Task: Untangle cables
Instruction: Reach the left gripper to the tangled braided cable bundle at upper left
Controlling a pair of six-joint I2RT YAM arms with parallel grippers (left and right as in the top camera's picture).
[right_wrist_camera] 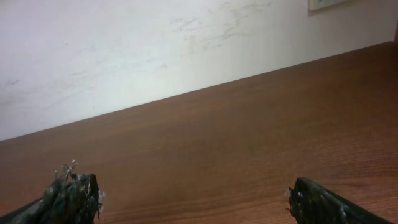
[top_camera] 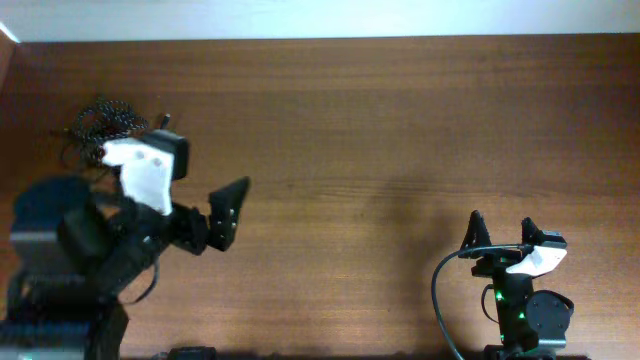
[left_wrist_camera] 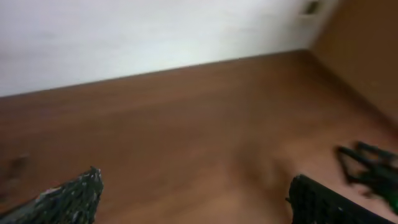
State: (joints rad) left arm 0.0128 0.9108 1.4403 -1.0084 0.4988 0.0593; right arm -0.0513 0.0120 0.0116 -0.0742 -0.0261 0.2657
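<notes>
The cables (top_camera: 108,122) lie in a tangled heap at the far left of the table: the speckled braided one on top, thin black loops (top_camera: 73,150) at its left. The left arm's white wrist partly covers the heap. My left gripper (top_camera: 232,213) is open and empty, well to the right of the heap and pointing away from it. In the blurred left wrist view the left gripper (left_wrist_camera: 194,186) has only bare wood between its fingers. My right gripper (top_camera: 502,228) is open and empty at the near right, far from the cables. The right wrist view shows the right gripper (right_wrist_camera: 194,190) over bare wood.
The brown wooden table (top_camera: 400,120) runs to a white wall (right_wrist_camera: 155,50) at the back. The right arm's wrist (top_camera: 525,305) with its thick black wire is at the near right edge. That arm also shows as a dark shape in the left wrist view (left_wrist_camera: 368,167).
</notes>
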